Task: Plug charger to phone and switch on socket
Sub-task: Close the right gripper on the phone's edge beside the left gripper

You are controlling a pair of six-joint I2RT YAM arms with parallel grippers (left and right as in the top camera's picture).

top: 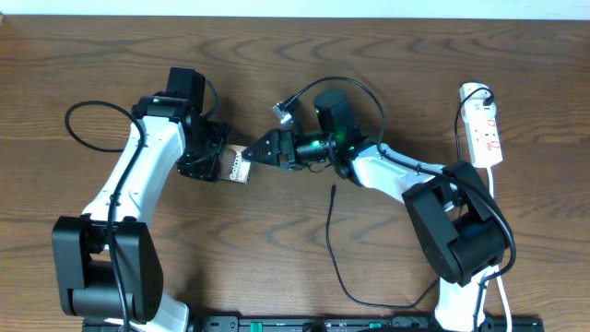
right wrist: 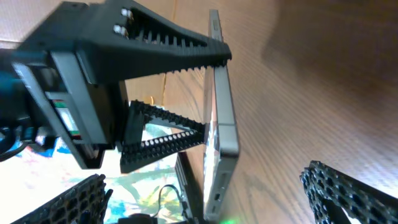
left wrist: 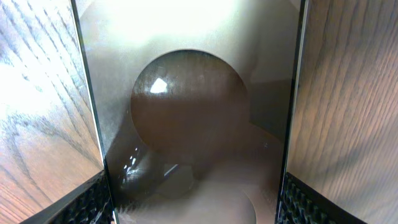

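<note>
Phone (left wrist: 193, 124) clamped on edge in left end effector (top: 223, 161).

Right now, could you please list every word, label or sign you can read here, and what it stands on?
"Galaxy": white lettering on the phone, overhead view; whatever follows is too small to read.
Red marks on the socket: too small to read.
Nothing else is legible.
</note>
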